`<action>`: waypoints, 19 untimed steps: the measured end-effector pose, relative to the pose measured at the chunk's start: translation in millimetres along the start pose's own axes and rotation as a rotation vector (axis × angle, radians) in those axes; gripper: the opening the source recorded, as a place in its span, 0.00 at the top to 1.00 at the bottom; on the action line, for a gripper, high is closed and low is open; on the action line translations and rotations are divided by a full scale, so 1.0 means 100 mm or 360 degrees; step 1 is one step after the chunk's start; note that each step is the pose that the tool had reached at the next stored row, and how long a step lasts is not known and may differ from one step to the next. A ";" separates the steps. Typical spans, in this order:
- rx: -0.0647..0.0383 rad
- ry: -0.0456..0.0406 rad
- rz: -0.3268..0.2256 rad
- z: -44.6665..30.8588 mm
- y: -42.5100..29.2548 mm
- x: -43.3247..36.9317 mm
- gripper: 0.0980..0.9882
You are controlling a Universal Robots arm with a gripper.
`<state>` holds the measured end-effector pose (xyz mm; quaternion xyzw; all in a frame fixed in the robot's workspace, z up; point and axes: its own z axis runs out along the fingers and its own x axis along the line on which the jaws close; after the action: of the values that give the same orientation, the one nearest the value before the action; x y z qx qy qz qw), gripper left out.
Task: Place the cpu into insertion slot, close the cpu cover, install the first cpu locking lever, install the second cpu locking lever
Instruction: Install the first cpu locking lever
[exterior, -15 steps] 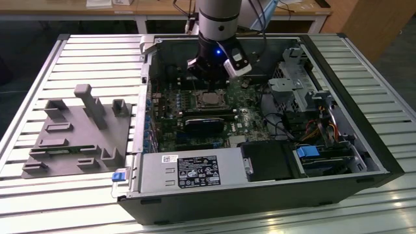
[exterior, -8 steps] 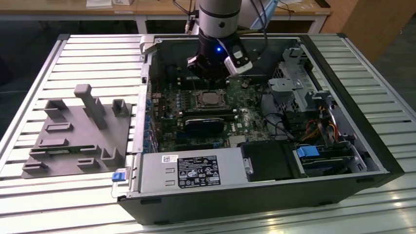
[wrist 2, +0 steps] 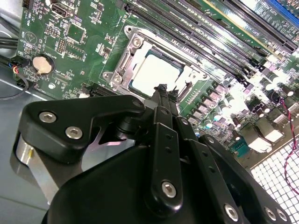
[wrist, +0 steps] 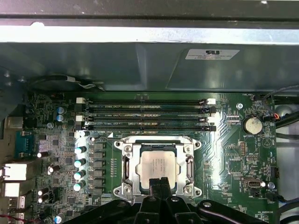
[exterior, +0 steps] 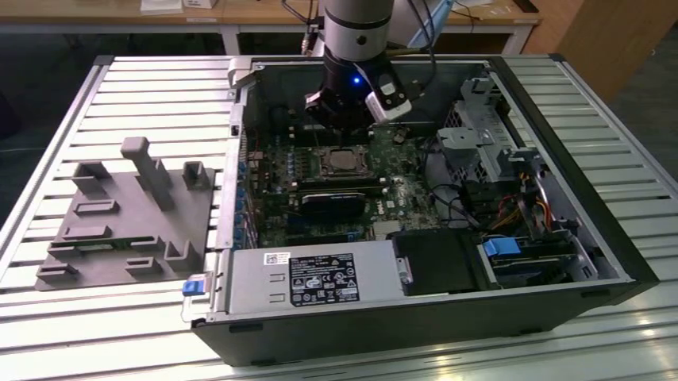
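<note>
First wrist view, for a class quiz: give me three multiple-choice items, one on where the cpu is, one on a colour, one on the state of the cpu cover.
1. Where is the cpu? A in the insertion slot; B on the floor; C in a person's hand.
2. What colour is the circuit board? A red; B green; C white.
3. How does the cpu cover stand? A raised upright; B removed; C down flat around the chip.
Key: 1 A, the silver chip sits in the socket. 2 B, the board is green in both wrist views. 3 C, its frame lies level around the chip's edges.
</note>
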<state>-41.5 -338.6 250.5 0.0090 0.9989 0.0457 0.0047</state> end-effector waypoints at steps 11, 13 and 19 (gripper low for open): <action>0.0000 -0.0002 0.0000 -0.001 -0.002 0.120 1.00; 0.0000 -0.0002 0.0000 -0.002 -0.003 0.156 1.00; 0.0000 -0.0004 0.0000 -0.003 -0.005 0.283 1.00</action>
<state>-69.7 -338.6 250.5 0.0089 0.9989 0.0456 0.0061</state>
